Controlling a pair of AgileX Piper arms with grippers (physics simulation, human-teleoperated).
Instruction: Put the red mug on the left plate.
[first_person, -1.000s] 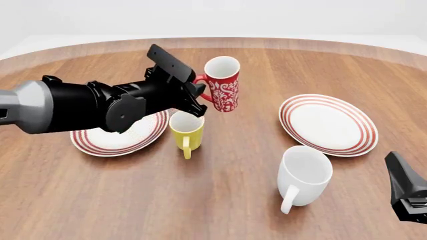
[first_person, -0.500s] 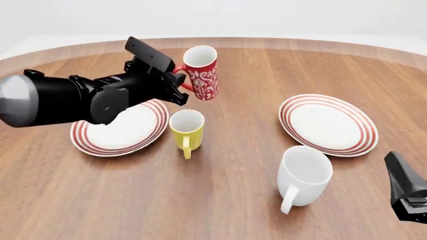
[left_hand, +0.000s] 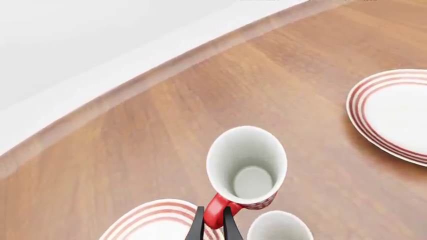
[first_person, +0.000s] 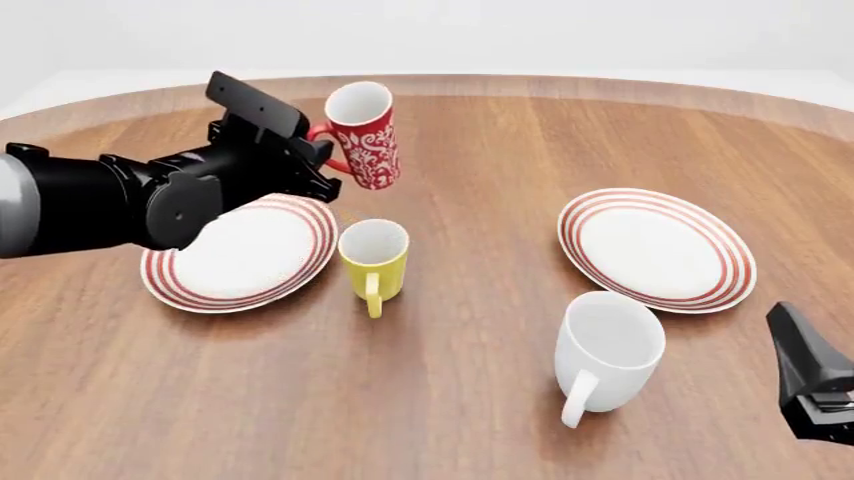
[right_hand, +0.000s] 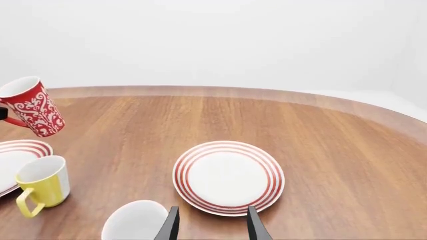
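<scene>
Unlettered red mug in left jaws

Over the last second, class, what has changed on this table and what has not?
The left pincer, still clamped on the red mug's handle, carried it leftward and farther away, toward the left plate. The yellow mug, white mug, right plate and right pincer stayed put.
</scene>
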